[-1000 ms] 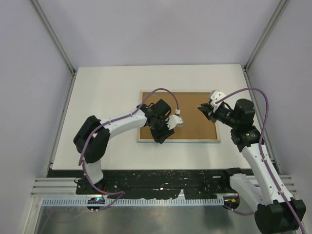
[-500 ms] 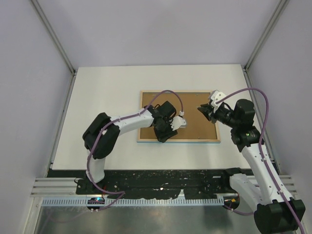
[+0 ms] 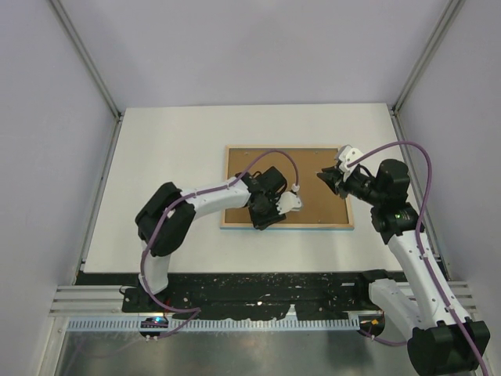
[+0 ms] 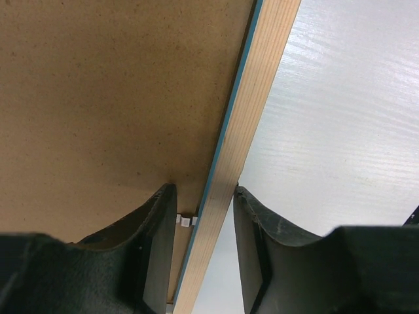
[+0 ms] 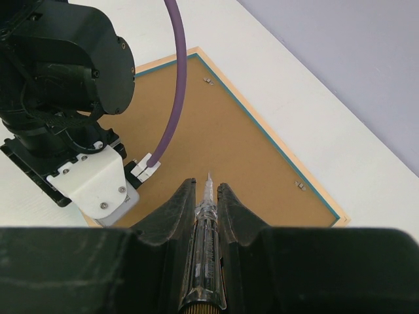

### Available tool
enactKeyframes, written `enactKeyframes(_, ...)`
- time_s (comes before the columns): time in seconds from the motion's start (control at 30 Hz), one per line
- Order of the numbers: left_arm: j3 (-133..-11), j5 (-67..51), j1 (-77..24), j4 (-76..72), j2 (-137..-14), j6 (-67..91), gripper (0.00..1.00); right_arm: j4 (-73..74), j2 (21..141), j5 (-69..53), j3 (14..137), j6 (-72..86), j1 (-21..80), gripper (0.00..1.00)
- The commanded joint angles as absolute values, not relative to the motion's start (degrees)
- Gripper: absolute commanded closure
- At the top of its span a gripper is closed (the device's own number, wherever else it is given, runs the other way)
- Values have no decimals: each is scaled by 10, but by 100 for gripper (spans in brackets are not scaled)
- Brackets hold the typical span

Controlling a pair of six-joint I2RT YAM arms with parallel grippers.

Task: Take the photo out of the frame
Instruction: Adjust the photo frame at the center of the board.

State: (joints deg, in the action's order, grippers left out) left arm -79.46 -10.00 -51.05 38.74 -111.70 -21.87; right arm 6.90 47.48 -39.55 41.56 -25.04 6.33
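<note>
Your left pincer (image 4: 204,191) sits part-open astride the frame (image 4: 255,85) rail, while your right pincer (image 5: 206,185) grips a thin tool (image 5: 208,222) over the board (image 5: 216,137).

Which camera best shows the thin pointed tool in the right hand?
The right wrist view: the clear tool lies gripped in the right hand, tip aimed at the brown backing board. From the top view it is too small to make out; the left wrist view misses it entirely.

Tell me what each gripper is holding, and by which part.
Right gripper pinches a slim clear-bodied tool along its shaft, tip poking out. Left gripper straddles the frame at its near rail, unclamped.
</note>
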Motion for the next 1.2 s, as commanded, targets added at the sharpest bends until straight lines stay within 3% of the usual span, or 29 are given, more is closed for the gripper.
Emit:
enactKeyframes(0.0,-785,-72,-512,413,-1109,-248,59,47,464,-405,418,-244,60,92)
enactKeyframes(0.23,-757,-36,-512,434,-1087,-275,67,48,463,-408,418,-243,59,92)
enactKeyframes(0.4,-727,20,-504,437,-1065,-299,78,48,462,-408,419,-243,59,92)
enactKeyframes(0.87,-710,78,-370,443,-1022,-338,85,49,461,-414,421,-239,59,92)
enactKeyframes(0.97,-715,80,-349,442,-1013,-340,81,49,461,-414,420,-240,59,92)
enactKeyframes(1.17,-743,30,-348,466,-989,-323,57,49,461,-414,420,-238,59,92)
